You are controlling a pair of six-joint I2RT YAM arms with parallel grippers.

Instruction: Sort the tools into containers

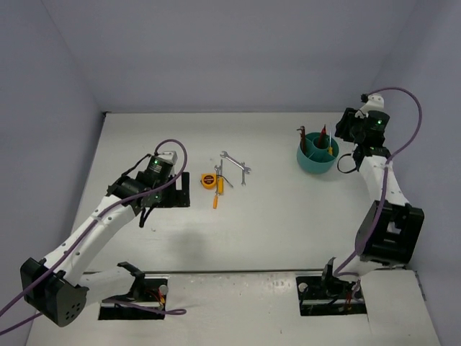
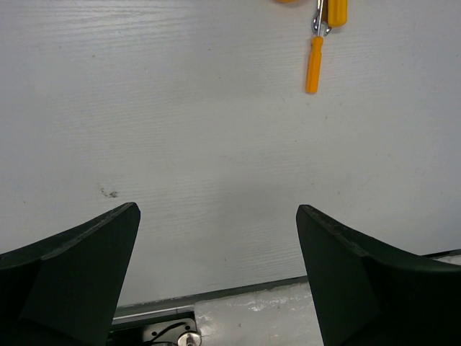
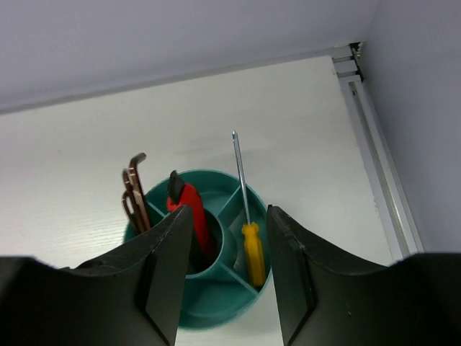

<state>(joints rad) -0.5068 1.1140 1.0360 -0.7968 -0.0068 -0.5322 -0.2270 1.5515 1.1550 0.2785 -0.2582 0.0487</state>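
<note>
The teal cup (image 1: 315,160) stands at the back right. It holds dark hex keys (image 3: 135,191), a red-handled tool (image 3: 189,200) and an orange-handled screwdriver (image 3: 253,252). My right gripper (image 1: 343,131) is open and empty just above the cup (image 3: 216,313), its jaws either side of the middle in the right wrist view (image 3: 229,213). On the table's middle lie a tape measure (image 1: 207,180), orange screwdrivers (image 1: 218,190) and silver wrenches (image 1: 235,161). My left gripper (image 1: 176,192) is open and empty, left of them; its view (image 2: 217,210) shows a screwdriver (image 2: 312,65) far ahead.
Purple-grey walls close the table at the back and both sides. The table's right rail (image 3: 374,158) runs close past the cup. Two recessed arm mounts (image 1: 133,303) (image 1: 331,295) sit at the near edge. Purple cables loop off both arms.
</note>
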